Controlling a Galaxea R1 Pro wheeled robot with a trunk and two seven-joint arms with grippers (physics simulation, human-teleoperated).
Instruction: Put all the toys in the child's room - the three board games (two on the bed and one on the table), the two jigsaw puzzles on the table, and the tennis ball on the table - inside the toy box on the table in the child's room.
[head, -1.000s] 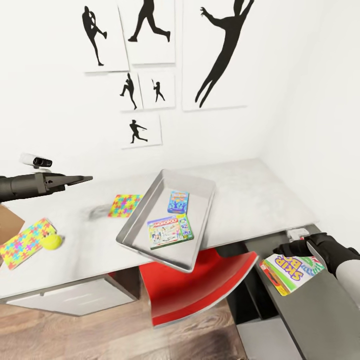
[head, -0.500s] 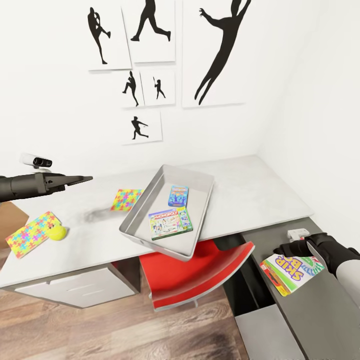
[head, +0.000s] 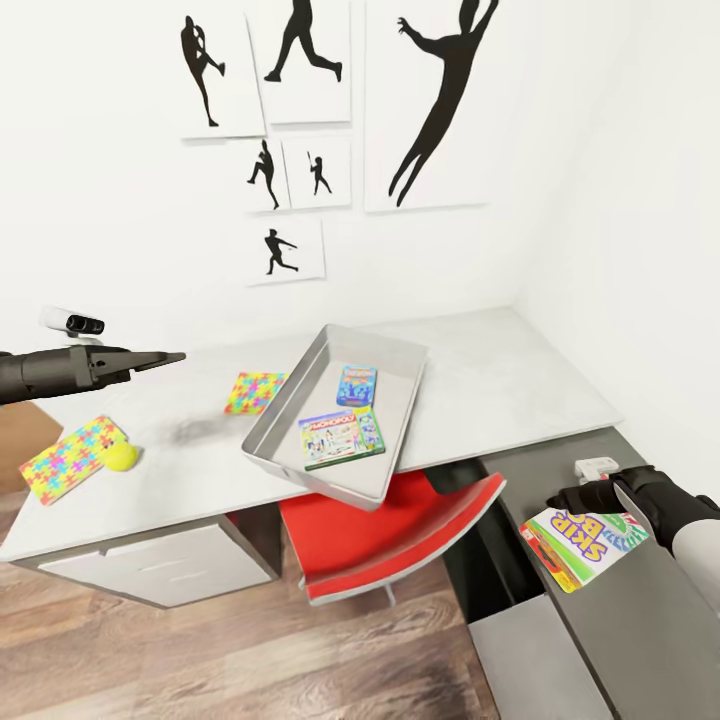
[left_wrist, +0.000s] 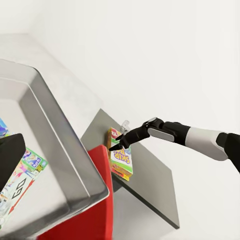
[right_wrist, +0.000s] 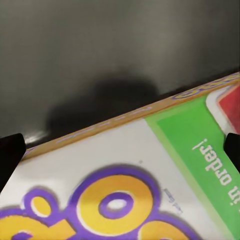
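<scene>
Pinched between the right gripper's (head: 590, 497) black fingers (left_wrist: 131, 137) is the yellow SKIP-BO board game (head: 585, 545), held above the dark grey side unit (head: 640, 620). Off to the other side, the left gripper (head: 165, 358) hangs over the pale table (head: 520, 390) with its fingers wide open around nothing. Jutting past the table's front edge, the grey toy box (head: 285, 410) holds two board games (head: 341, 438), with two jigsaw puzzles (head: 70, 458) and the tennis ball (head: 121, 456) beside it
</scene>
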